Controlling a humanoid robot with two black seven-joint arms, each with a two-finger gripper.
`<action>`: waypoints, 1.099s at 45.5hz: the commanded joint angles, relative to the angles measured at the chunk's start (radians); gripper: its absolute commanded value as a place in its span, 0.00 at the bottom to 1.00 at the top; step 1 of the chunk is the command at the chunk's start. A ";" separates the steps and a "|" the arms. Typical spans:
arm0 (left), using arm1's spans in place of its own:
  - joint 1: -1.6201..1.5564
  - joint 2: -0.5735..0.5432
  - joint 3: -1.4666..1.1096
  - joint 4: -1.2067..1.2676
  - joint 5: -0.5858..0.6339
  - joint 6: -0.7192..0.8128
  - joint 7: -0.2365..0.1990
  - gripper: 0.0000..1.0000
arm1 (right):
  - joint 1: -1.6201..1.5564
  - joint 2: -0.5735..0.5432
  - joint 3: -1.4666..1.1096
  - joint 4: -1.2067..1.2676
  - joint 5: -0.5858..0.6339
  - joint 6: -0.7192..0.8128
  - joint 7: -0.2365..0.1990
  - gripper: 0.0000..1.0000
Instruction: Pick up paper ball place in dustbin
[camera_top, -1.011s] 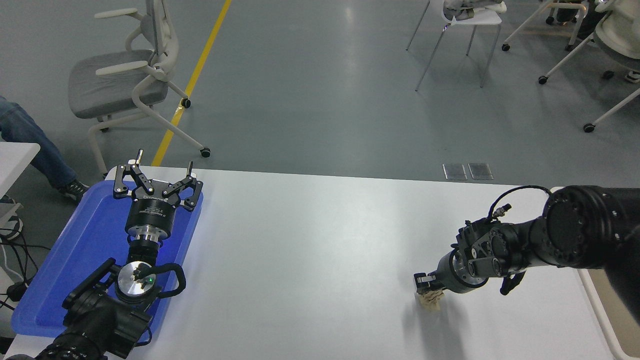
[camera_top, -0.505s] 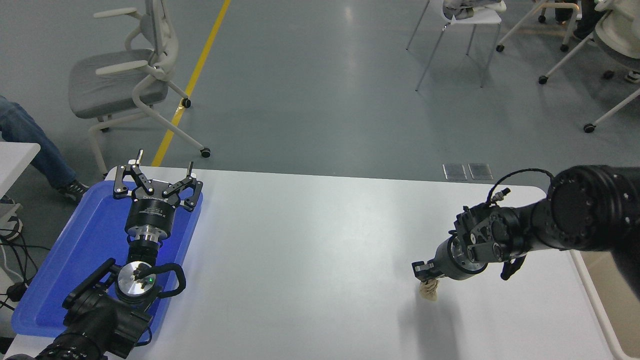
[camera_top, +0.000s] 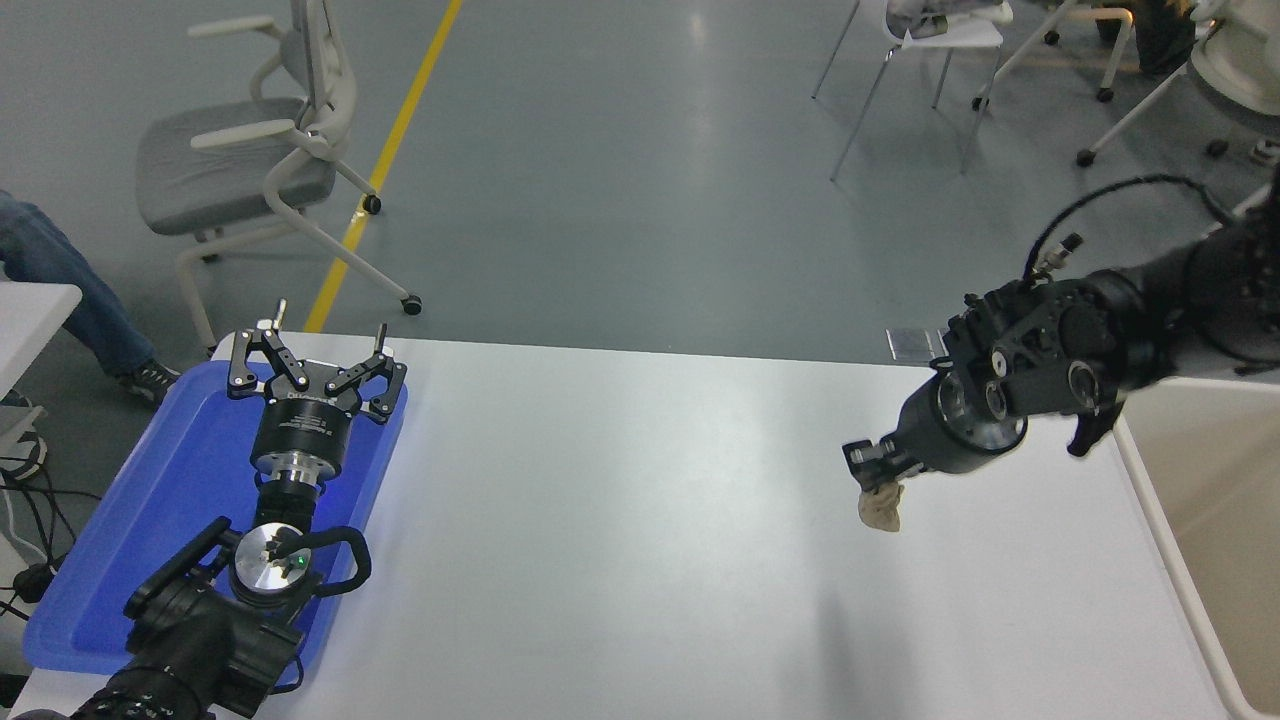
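The beige-tan crumpled paper ball (camera_top: 881, 508) hangs in the air above the white table (camera_top: 640, 520), pinched at its top by my right gripper (camera_top: 868, 468), which is shut on it. Its shadow falls on the table below. The right arm comes in from the right edge, raised well off the surface. The dustbin (camera_top: 1190, 590), with a white rounded rim and beige inside, stands at the table's right side, to the right of the ball. My left gripper (camera_top: 308, 340) is parked open over the blue tray (camera_top: 150, 520) at the left.
A grey office chair (camera_top: 250, 150) stands beyond the table's far left corner. More chairs (camera_top: 930, 40) are on the floor at the top right. A person's leg in jeans (camera_top: 60, 290) shows at the left edge.
My right gripper has lifted the paper ball off the table and carried it upward and slightly right, toward the dustbin side. The left arm has stayed still.
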 joint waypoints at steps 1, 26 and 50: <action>0.000 0.001 0.000 0.000 -0.001 0.000 0.000 1.00 | 0.223 -0.040 -0.020 0.079 0.000 0.129 0.000 0.00; 0.000 0.000 0.000 0.000 -0.001 0.000 0.000 1.00 | 0.411 -0.045 -0.075 0.136 0.026 0.253 0.020 0.00; 0.000 0.000 0.000 0.000 -0.001 0.000 0.000 1.00 | 0.361 -0.304 -0.247 0.099 -0.164 0.247 0.021 0.00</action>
